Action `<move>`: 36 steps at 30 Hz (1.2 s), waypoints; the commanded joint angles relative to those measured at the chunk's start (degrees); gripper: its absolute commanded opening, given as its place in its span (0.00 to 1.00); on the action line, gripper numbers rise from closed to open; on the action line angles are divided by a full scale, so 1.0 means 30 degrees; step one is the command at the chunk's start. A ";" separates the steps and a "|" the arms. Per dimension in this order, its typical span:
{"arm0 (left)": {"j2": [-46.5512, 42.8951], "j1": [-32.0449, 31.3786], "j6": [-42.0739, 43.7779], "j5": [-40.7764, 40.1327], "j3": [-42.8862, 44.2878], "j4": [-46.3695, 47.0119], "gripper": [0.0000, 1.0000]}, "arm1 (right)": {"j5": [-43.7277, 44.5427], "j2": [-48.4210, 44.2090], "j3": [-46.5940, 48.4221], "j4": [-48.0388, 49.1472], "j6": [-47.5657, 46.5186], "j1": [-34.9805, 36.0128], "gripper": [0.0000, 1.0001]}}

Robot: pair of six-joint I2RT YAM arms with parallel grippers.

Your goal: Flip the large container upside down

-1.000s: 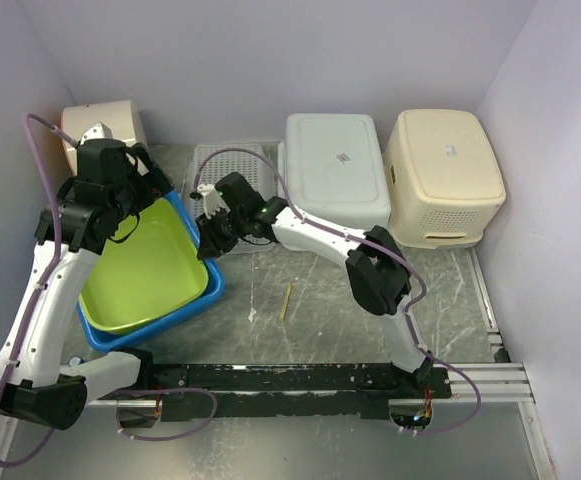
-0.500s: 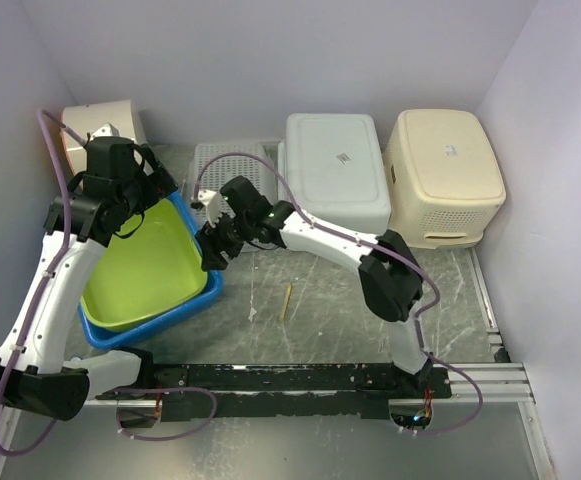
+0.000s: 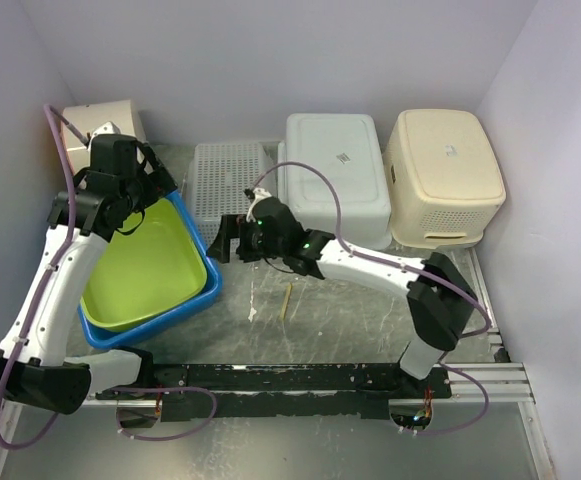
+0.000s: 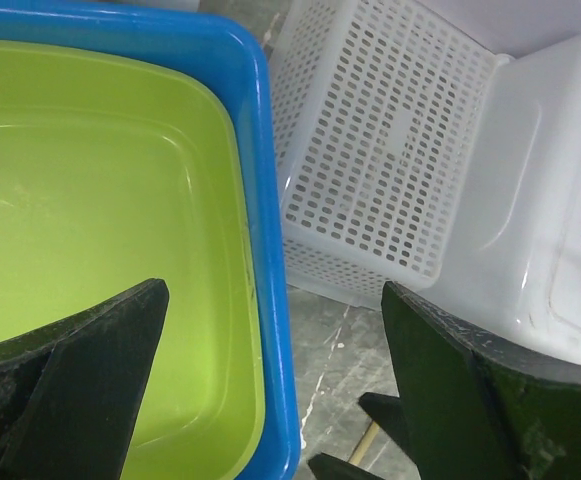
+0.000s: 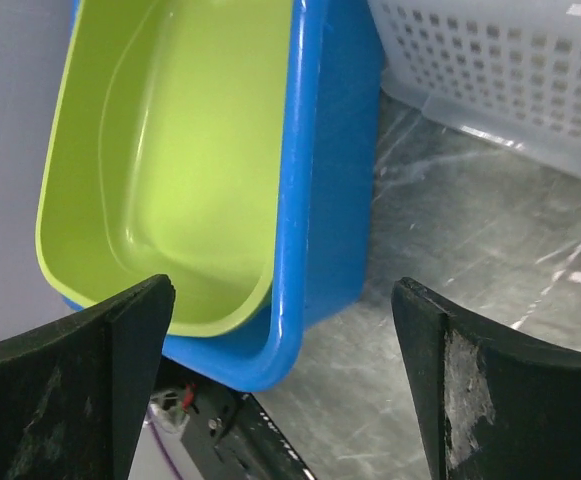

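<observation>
We find the blue container [image 3: 152, 324] lying just left of the right gripper [image 3: 224, 239], its far rim beneath the left gripper [image 3: 152, 196] — both spread wide, empty.

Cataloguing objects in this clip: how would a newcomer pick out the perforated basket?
Look along the back of the table, where tubs sit in a row. The white basket lies between the blue tub and the solid white tub. It has walls full of small holes.

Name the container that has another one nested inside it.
The blue tub on the left. Only it has a second container, the lime-green tub, sitting inside it.
</observation>
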 commanded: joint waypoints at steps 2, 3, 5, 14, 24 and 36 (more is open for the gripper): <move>-0.0028 -0.0064 0.0821 -0.1989 0.1733 -0.0870 1.00 | 0.0844 0.1972 0.0934 0.0368 0.3098 0.0842 0.86; -0.0111 -0.0064 0.0934 -0.2133 0.1851 -0.0975 1.00 | 0.0840 0.2185 0.1009 0.0303 0.3220 0.0957 0.83; -0.0351 -0.0064 0.1099 -0.2287 0.1821 -0.0857 1.00 | 0.0834 0.2383 0.0806 0.0439 0.3461 0.1129 0.74; -0.0170 -0.0064 0.1439 -0.1702 0.1160 -0.0659 0.99 | -0.1240 0.3102 0.1231 -0.0574 0.2760 0.1540 0.55; -0.0317 -0.0063 0.1458 -0.1159 0.0772 -0.0193 1.00 | -0.1174 0.2691 0.0802 -0.1294 0.1941 0.1822 0.25; -0.0445 -0.0064 0.1549 -0.1177 0.0964 -0.0365 0.99 | -0.4517 0.3479 0.3782 -0.4514 -0.7396 0.0142 0.05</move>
